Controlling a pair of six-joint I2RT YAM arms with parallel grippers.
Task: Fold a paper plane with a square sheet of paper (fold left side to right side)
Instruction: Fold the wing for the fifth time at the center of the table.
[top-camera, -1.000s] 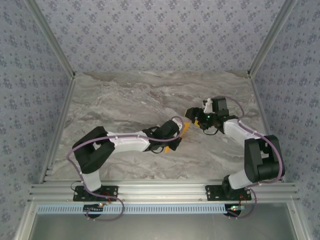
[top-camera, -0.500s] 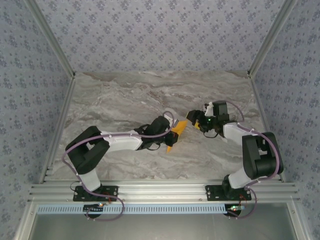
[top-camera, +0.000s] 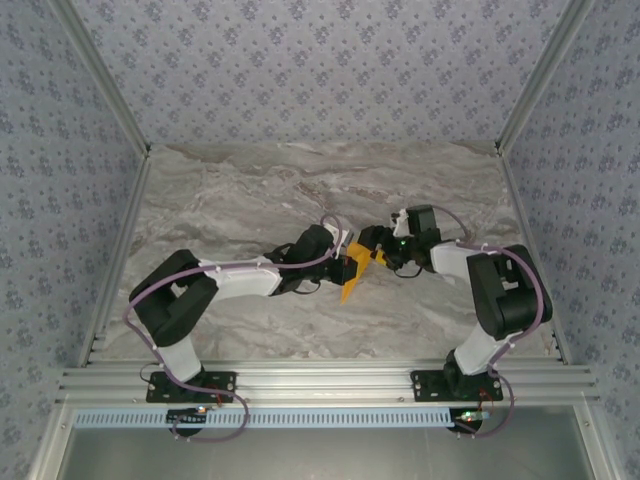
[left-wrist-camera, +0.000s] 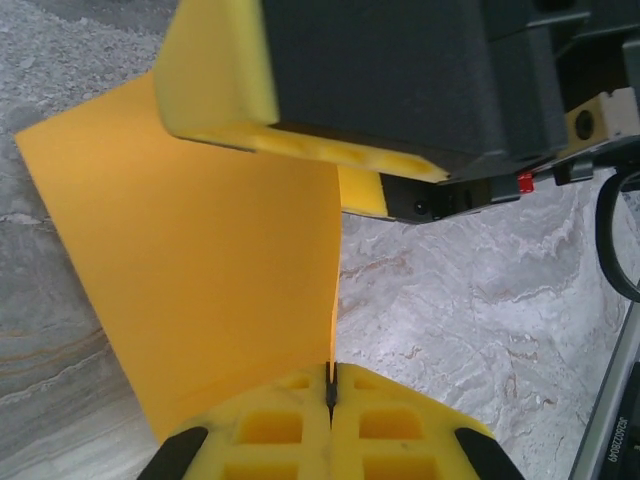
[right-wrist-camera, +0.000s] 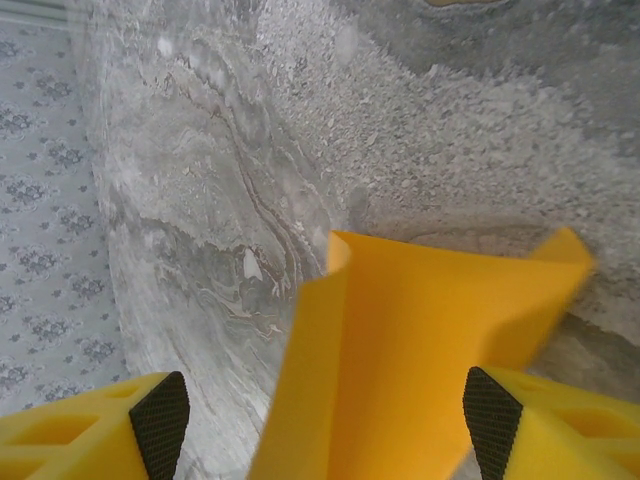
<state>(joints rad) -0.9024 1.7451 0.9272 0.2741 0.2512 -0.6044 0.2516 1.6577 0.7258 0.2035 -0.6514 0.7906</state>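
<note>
**Clamped left fingers (left-wrist-camera: 270, 430), spread right fingers (right-wrist-camera: 75, 430): plenty can slip here**

Pressed tight together, my left fingers have the square sheet of paper (left-wrist-camera: 200, 250) running straight into the seam between them, so that pinch is my only hold. My right fingers stand wide apart, one on either side of the orange paper in the right wrist view, gripping nothing. From above, the sheet stands on edge between my two wrists over the middle of the tabletop (top-camera: 250, 190). Whether its lower corner touches the marble, I cannot tell.

Now the worries. The paper is bowed and curled between my right fingers, not flat. Close there and I reckon I'd press a stray crease nowhere near the left-to-right fold line. It's thin, limp stuff held at one small spot, so a swing of the left wrist could flap it out of the right fingers' gap. If the left lets go before the right has bitten, the sheet drops and lands however it likes. If both clamp and the arms pull apart, it tears at a pinch. And the two sets of fingers sit very near each other, so a careless closing move could knock them together and jolt the paper loose.
</note>
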